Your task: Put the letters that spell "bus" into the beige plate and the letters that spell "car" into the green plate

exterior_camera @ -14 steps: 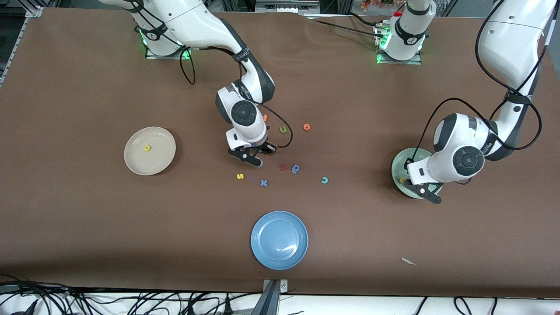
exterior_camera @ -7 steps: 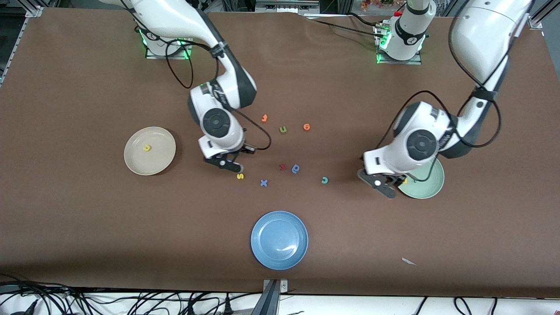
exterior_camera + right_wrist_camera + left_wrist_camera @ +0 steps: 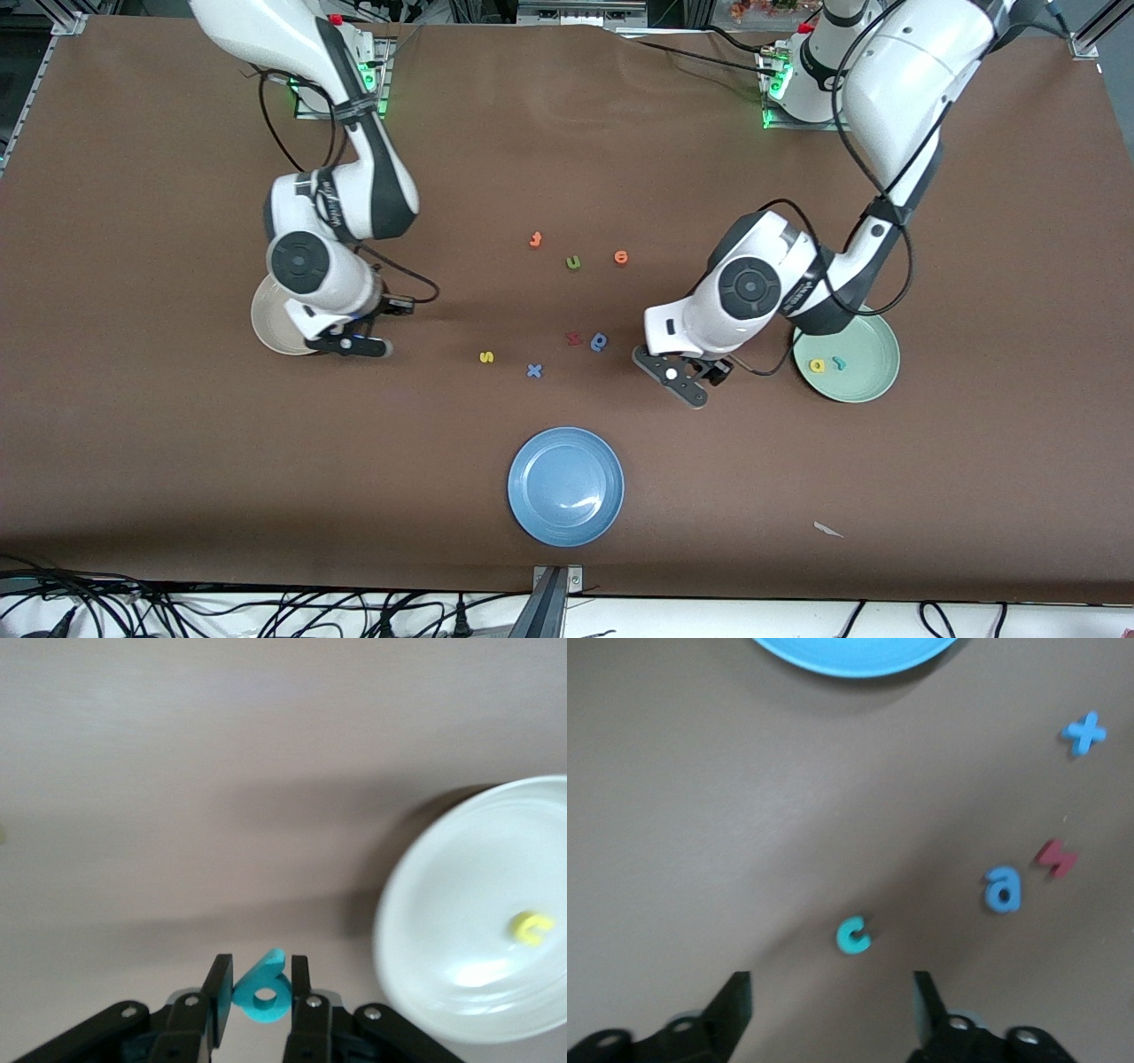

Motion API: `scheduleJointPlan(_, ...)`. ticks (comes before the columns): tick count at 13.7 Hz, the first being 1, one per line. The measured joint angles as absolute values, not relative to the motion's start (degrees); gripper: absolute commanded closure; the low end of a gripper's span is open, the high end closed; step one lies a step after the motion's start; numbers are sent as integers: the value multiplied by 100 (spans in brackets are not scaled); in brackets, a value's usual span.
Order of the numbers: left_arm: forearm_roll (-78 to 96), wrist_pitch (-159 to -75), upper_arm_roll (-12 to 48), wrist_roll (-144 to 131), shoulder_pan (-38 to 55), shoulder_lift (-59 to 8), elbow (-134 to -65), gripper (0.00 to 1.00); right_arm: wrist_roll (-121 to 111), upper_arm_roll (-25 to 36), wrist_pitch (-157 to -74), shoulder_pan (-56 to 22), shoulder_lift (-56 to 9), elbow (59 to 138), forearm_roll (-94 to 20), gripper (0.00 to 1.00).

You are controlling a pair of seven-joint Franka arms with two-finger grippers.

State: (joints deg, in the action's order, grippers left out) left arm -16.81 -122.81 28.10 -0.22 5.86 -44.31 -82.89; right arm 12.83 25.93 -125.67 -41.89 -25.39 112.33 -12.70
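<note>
I am hovering my left gripper [image 3: 831,1014], fingers spread apart, over the teal c [image 3: 853,935] on the brown table [image 3: 177,461]. My right gripper [image 3: 259,997] is clamping the teal b [image 3: 263,990] beside the beige plate [image 3: 469,930], where the yellow u [image 3: 530,927] is lying. The yellow a [image 3: 818,364] and teal r [image 3: 837,361] are sitting in the green plate [image 3: 873,377]. The yellow s [image 3: 485,357] is lying mid-table; cables [image 3: 221,611] are trailing along the table's near edge.

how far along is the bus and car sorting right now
Done: yellow a and teal r in the green plate; yellow u in the beige plate. In hand: right gripper carries the teal b beside that plate. Left: the yellow s, and the teal c under the open left gripper.
</note>
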Motion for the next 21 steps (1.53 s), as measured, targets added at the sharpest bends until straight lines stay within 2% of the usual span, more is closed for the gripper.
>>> scheduleJointPlan(4,-1681,-12279,2699,-445,621,-4807,-8036,52,-133,3344,-13143,-4194,-1960,12386,-1269,72)
scheduleJointPlan(5,-1681,-12279,2698,-567,627,-4854,-8034,52,-392,3529,-13235,-4192,-1876,12531,-1269,68)
scheduleJointPlan(6,-1682,-12279,2698,-644,640,-4891,-8034,52,-564,3678,-13366,-4186,-1817,12664,-1270,48)
scheduleJointPlan(7,-1682,-12279,2698,-665,652,-4924,-8033,51,-608,3752,-13515,-4181,-1791,12783,-1270,22)
scheduleJointPlan(8,-1682,-12278,2691,-680,662,-4958,-8033,50,-602,3771,-13624,-4181,-1788,12875,-1271,0)
scheduleJointPlan(15,-1682,-12563,2675,-752,724,-5226,-8032,50,-31,3644,-13733,-4272,-1769,12681,-1282,0)
scheduleJointPlan(18,-1684,-12597,2657,-753,738,-5295,-8032,51,979,3228,-13328,-4342,-1921,11996,-1347,0)
scheduleJointPlan(21,-1686,-12597,2610,-753,750,-5325,-8032,51,1615,2943,-12698,-4392,-2492,10931,-1967,1)
